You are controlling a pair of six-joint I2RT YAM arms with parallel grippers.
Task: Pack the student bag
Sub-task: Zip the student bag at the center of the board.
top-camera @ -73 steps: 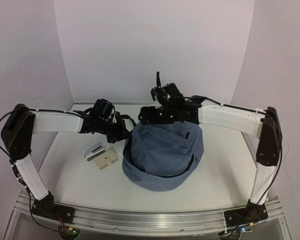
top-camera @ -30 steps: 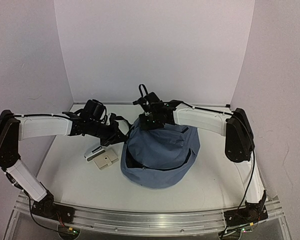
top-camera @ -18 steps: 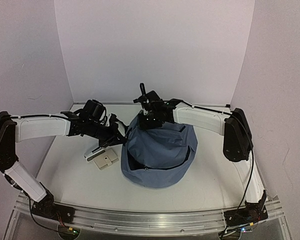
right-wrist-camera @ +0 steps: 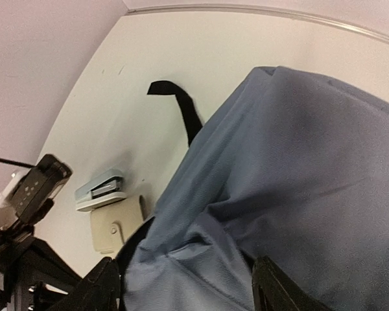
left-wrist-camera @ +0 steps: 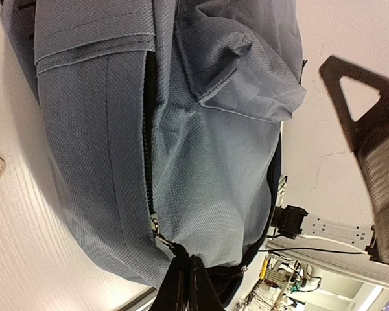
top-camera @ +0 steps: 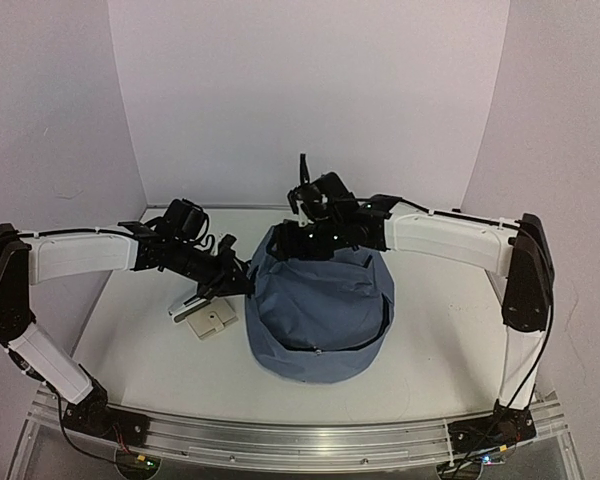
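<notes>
- The white table [top-camera: 130, 360] is plain and matt. A metal rail [top-camera: 300, 437] runs along its near edge, where both arms are bolted.
- Pale walls [top-camera: 310, 90] close the table in at the back and on both sides.
- The bag [top-camera: 320, 310] sits slumped near the middle of the table. Its open zipper shows as a dark curve on the near side.
- A black strap [right-wrist-camera: 181, 110] of the bag lies flat on the table behind it.
- The left gripper [left-wrist-camera: 181, 288] has its fingers pressed together, pinching the bag's left edge right at the end of a zipper.
- The right gripper [right-wrist-camera: 188, 291] hangs over the bag's rear top with its fingers spread. Whether they touch the fabric cannot be told.
- A small grey-and-white stapler [top-camera: 187, 303] and a beige pouch [top-camera: 212, 320] lie side by side on the table, just left of the bag.
</notes>
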